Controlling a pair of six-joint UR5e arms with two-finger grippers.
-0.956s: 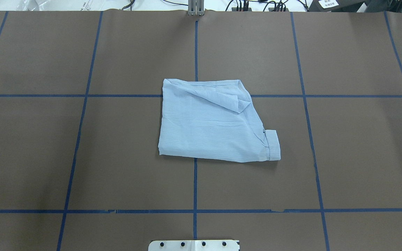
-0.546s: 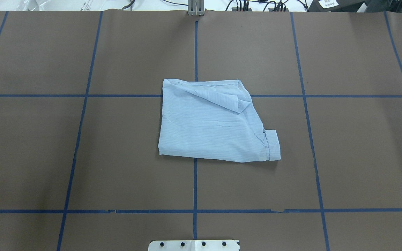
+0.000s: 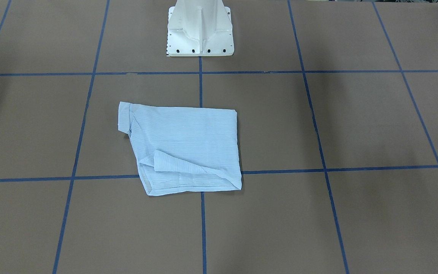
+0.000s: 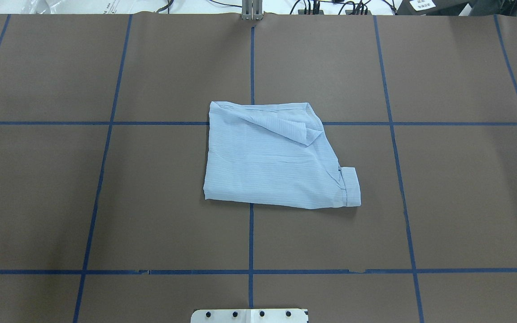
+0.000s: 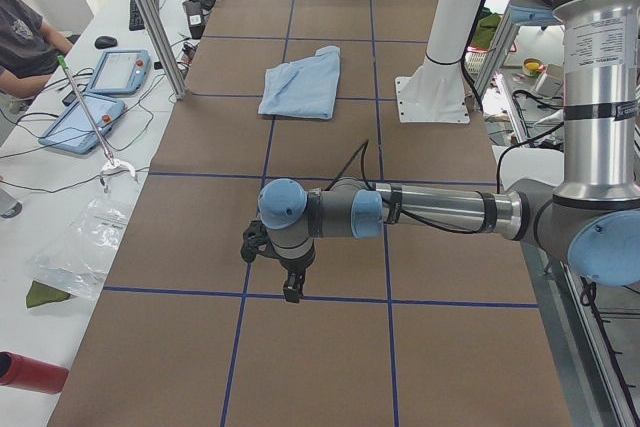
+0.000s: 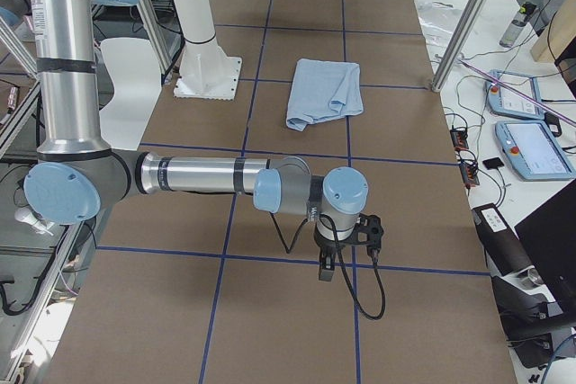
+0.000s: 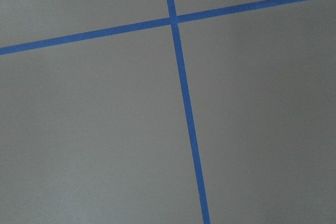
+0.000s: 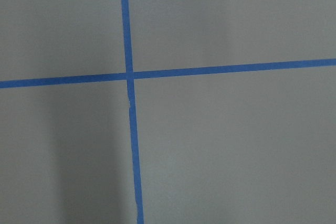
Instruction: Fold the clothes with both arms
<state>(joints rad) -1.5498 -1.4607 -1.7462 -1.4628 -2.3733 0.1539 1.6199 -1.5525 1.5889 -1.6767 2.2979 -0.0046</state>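
Since the shirt (image 4: 276, 157) hasn't budged, folded well clear of left pincer (image 5: 291, 290) and right pincer (image 6: 325, 271) (open or closed, can't tell), folding's probably done.

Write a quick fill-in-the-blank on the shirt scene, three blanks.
The shirt lies ____ into a compact bundle on the table. In the overhead view its cuff pokes out on the view's ____ side. The tape grid on the table is ____ in colour.
Missing words: folded; right; blue.
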